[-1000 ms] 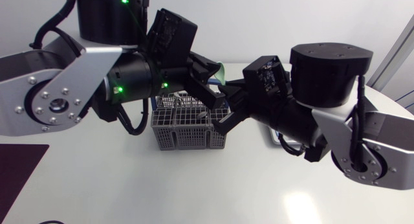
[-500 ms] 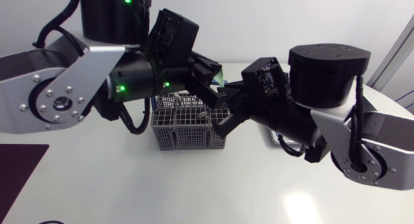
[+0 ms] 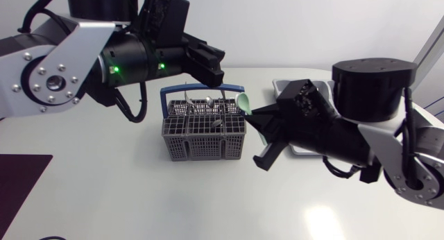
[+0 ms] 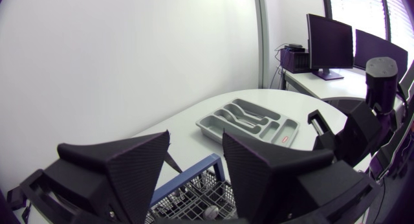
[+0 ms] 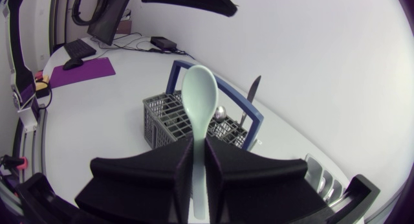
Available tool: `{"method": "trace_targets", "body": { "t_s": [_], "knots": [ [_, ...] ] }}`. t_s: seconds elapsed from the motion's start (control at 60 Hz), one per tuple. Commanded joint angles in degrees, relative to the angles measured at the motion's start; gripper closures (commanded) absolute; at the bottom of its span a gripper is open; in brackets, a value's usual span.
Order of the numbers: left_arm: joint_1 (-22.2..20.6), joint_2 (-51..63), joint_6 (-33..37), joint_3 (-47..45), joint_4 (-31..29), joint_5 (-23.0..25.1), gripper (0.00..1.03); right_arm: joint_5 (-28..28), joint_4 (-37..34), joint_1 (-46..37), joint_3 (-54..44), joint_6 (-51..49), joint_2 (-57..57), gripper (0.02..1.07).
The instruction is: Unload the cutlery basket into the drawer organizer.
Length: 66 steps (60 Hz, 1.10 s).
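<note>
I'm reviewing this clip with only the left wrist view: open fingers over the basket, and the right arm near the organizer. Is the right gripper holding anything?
Observer: Yes. The right gripper is shut on a green spoon, with the bowl ahead of the fingers.
Operator: Is there any cutlery in the basket?
Observer: Yes. A knife stands upright in the basket, blade up.
Operator: Where is the green spoon relative to the basket?
Observer: In the head view, its bowl is at the basket's right end, the side towards the organizer.
</note>
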Motion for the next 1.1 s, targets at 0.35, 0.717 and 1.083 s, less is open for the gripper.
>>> {"method": "trace_targets", "body": {
  "t_s": [0.35,0.717,1.083],
  "knots": [
    [1.66,7.58,11.88,-0.49,-4.33,0.53,0.24,-27.01,-15.88,-31.88,-2.21,-27.00,-1.75,1.00],
    [-0.71,11.54,16.19,-1.02,-5.21,-3.60,0.23,-31.67,-29.59,-51.31,9.48,-61.89,19.43,1.00],
    [-2.64,14.18,20.23,-1.10,-6.53,-8.61,0.18,-21.48,-26.69,-57.46,19.85,-81.14,37.80,1.00]
  ]
}}
